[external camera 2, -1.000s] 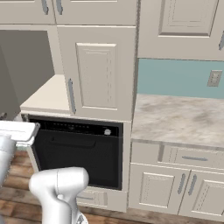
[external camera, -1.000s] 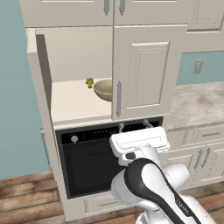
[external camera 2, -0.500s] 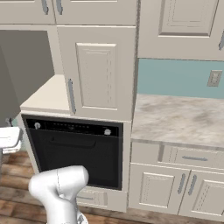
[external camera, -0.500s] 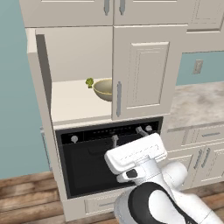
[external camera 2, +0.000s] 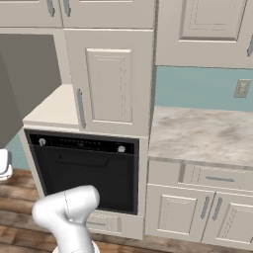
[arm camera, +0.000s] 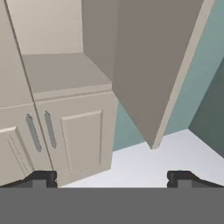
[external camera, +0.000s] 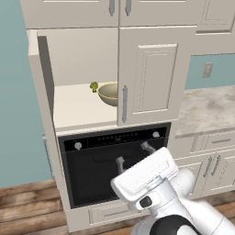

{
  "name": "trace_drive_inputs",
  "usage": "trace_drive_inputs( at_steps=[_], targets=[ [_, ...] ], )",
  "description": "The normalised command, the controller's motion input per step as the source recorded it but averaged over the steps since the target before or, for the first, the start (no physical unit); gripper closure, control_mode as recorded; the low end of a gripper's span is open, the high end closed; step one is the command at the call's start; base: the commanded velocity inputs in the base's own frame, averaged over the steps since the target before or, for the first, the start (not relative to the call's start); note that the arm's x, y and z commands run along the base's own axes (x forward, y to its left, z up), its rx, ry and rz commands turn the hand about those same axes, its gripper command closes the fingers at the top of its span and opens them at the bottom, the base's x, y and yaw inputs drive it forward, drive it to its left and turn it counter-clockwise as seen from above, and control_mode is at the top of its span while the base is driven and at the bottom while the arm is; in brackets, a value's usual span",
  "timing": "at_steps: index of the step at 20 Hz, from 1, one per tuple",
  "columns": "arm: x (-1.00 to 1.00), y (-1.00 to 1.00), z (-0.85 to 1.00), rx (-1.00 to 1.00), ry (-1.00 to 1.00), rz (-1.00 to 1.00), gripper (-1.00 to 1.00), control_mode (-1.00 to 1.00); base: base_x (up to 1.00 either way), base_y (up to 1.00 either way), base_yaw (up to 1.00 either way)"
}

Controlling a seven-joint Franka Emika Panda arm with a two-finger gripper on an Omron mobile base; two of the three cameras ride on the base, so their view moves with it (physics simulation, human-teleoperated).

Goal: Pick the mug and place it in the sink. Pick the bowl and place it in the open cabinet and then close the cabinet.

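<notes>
The bowl [external camera: 109, 93] sits on the beige shelf inside the cabinet [external camera: 73, 64], right beside a small green broccoli floret [external camera: 94, 86], so what remains is the door. The cabinet's left door [external camera: 46, 87] stands swung out edge-on, while the right door [external camera: 149, 73] is shut. That open door looks like a stiff, light panel on hinges; I'd judge it swings easily if pushed on its broad face near the free edge, far from the hinge, rather than pinched. The gripper [external camera: 133, 155] hangs low in front of the black oven [external camera: 114, 165], fingers spread wide and holding nothing. In the hand view the door slab [arm camera: 144, 65] looms near.
</notes>
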Motion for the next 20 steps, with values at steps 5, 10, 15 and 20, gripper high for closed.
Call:
trace_drive_inputs(
  at_steps=[5, 10, 15, 20],
  targets=[
    [-0.7, 0.12, 0.0, 0.02, 0.0, -0.06, -1.0, -1.0, 0.0, 0.0, 0.0],
    [-0.43, 0.3, 0.0, 0.01, 0.0, -0.08, -1.0, -1.0, 0.0, 0.0, 0.0],
    [-0.13, 0.31, -0.06, 0.0, 0.1, -0.09, -1.0, -1.0, 0.0, 0.0, 0.0],
    [-0.05, 0.24, -0.06, 0.0, 0.14, -0.21, -1.0, -1.0, 0.0, 0.0, 0.0]
  ],
)
